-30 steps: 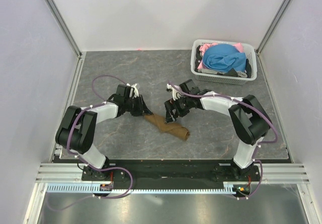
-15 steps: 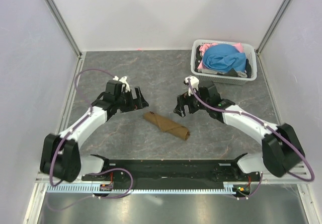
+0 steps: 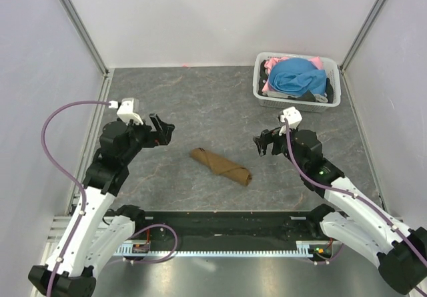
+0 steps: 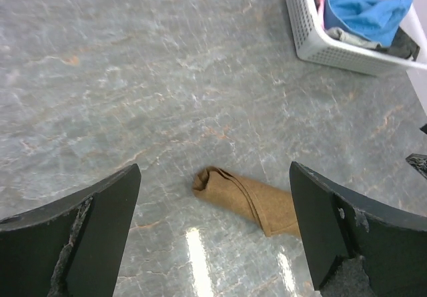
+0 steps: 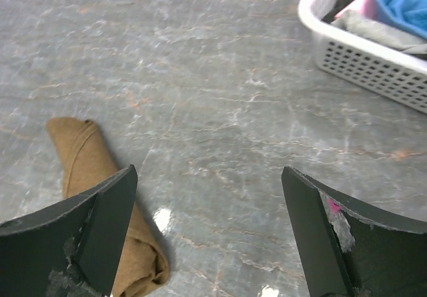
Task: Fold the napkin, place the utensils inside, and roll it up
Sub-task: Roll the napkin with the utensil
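Plainly, the left gripper [image 3: 161, 129] and the right gripper [image 3: 261, 143] both hung with jaws spread wide, holding nothing. Between them, touching neither, the rolled brown napkin [image 3: 220, 166] lay on the table [image 3: 200, 97]. Beyond the right gripper stood a white basket [image 3: 297, 102] of clothes.

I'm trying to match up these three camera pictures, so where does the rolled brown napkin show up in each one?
Top external: the napkin lies near the picture's centre, slightly low.
Left wrist: napkin low, just right of centre.
Right wrist: napkin lower left, running towards the bottom edge.
Shared landmark: white basket, upper right in every view.
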